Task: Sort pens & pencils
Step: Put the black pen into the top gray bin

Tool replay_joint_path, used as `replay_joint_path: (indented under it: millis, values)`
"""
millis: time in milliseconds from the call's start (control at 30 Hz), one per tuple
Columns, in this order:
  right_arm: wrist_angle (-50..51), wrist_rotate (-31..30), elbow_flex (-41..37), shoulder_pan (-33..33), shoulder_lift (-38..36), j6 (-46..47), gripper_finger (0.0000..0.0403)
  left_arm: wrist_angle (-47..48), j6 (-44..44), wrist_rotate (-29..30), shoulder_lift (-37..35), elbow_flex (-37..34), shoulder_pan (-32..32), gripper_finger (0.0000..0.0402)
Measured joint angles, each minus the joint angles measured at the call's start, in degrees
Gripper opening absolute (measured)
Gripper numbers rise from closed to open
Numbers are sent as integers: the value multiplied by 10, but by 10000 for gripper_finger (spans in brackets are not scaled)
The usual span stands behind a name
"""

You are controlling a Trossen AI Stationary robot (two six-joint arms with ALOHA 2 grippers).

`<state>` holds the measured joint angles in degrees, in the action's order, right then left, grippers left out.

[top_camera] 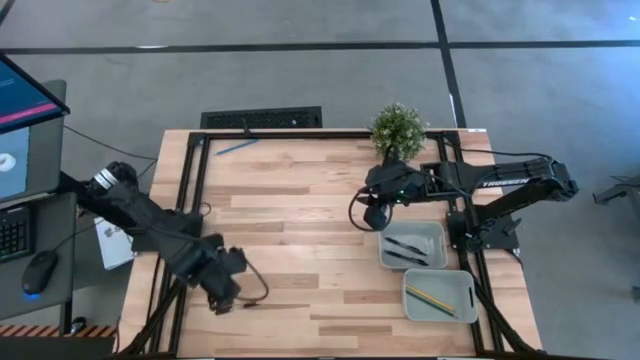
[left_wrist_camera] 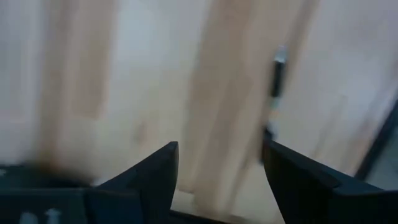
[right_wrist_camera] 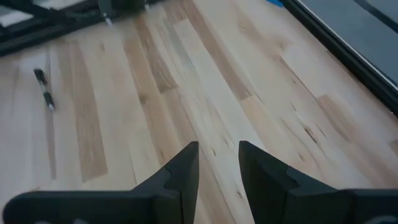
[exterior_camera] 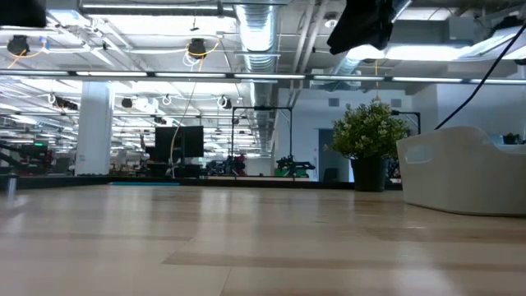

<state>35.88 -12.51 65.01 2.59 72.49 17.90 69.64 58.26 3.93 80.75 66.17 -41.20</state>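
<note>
Sorting looks to be more than half done, judging from the two grey trays at the right side of the table. The farther tray (top_camera: 432, 233) holds two black pens (top_camera: 405, 249), and the nearer tray (top_camera: 462, 283) holds the yellow pencil (top_camera: 430, 298). Still outside the trays are a blue pencil (top_camera: 236, 148), lying at the far left edge of the wooden table (top_camera: 300, 230) near the frame, and one black pen (left_wrist_camera: 277, 78) lying on the boards at the near left, just beside the left gripper (top_camera: 225, 297). In the left wrist view that gripper's fingers are spread wide with nothing between them, and the pen lies a little ahead of them. The right gripper (top_camera: 377, 213) hovers over the middle right of the table, close to the small potted plant (top_camera: 398, 128) and the farther tray; its fingers stand a little apart and hold nothing. I judge that the loose pen is the step in hand, and the blue pencil comes after it.
</note>
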Motion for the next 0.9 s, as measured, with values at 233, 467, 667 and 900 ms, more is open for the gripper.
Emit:
replay_joint_path:
  millis: [233,467,667,900]
  values:
    - [-87,7,0,10,0,33,136,-138,92,-7,0,-61,-71,222]
    - [-191,6,0,30,0,27,134,-212,136,-7,0,-104,-123,222]
    - [-185,7,0,23,0,41,136,-195,136,19,0,-110,-136,222]
    - [-153,7,0,-4,0,34,135,-196,184,36,0,-110,-132,222]
